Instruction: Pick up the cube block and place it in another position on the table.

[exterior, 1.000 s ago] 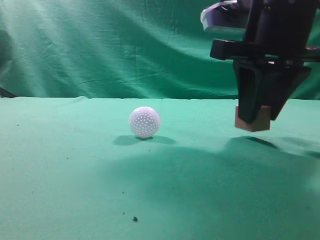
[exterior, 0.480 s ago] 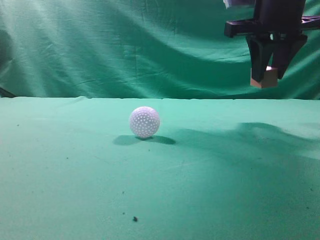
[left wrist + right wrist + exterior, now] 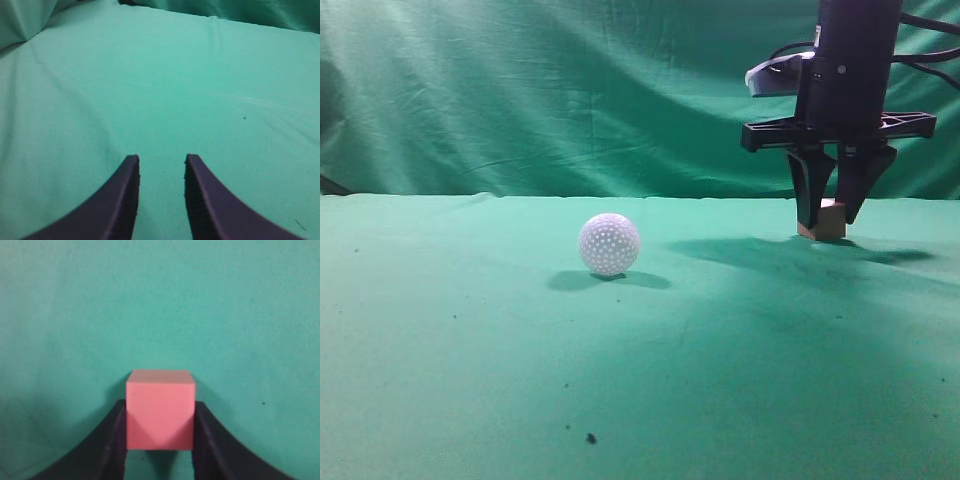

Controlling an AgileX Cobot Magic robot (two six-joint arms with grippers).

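- Looking along the tabletop (image 3: 470, 350) in the exterior view, we see the right gripper (image 3: 831, 213) far back on the right, its dark fingers (image 3: 808, 195) pointing down with the cube block (image 3: 825, 221) between them. The block's underside appears to sit on, or just above, the green cloth; we cannot tell which. A white dimpled ball (image 3: 609, 244) stands well apart, to the left and nearer the camera.
- Turning to the left wrist view, we find the left gripper (image 3: 161, 167) slightly parted, with nothing between its fingers (image 3: 127, 190) and only bare cloth below.
- Turning to the right wrist view, we see the cube block (image 3: 160, 410) with a finger against each side; the right gripper (image 3: 160, 440) is closed on it, and cloth fills the rest of the view.
- Judging progress, we take the pick-up to be done and the block to be at a placing spot. What is left, as far as we can see, is to open the fingers and lift clear.
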